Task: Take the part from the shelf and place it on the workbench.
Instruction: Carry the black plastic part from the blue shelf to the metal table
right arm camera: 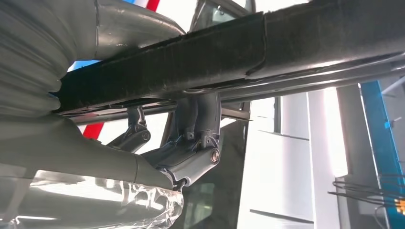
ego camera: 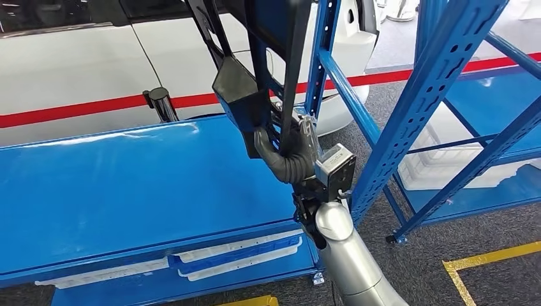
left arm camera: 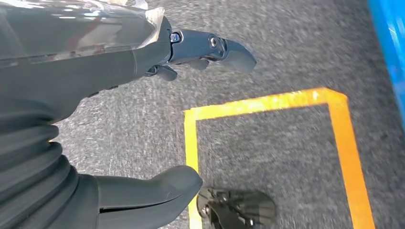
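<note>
A large black framed part point(ego camera: 245, 89) hangs upright above the right end of the blue workbench point(ego camera: 127, 185), its top cut off by the picture's edge. My right hand point(ego camera: 287, 150) grips its lower bar from below. In the right wrist view, the same black part point(right arm camera: 239, 52) runs across the picture with my right hand's fingers point(right arm camera: 196, 138) wrapped around it. My left hand point(left arm camera: 143, 119) hangs over the grey floor with thumb and fingers apart and nothing between them.
A blue steel shelf rack point(ego camera: 440, 83) stands close to the right of my arm, holding a white tray point(ego camera: 446, 162) on its low level. A white car body point(ego camera: 96, 64) sits behind the workbench. Yellow floor tape point(left arm camera: 267, 102) marks the grey carpet.
</note>
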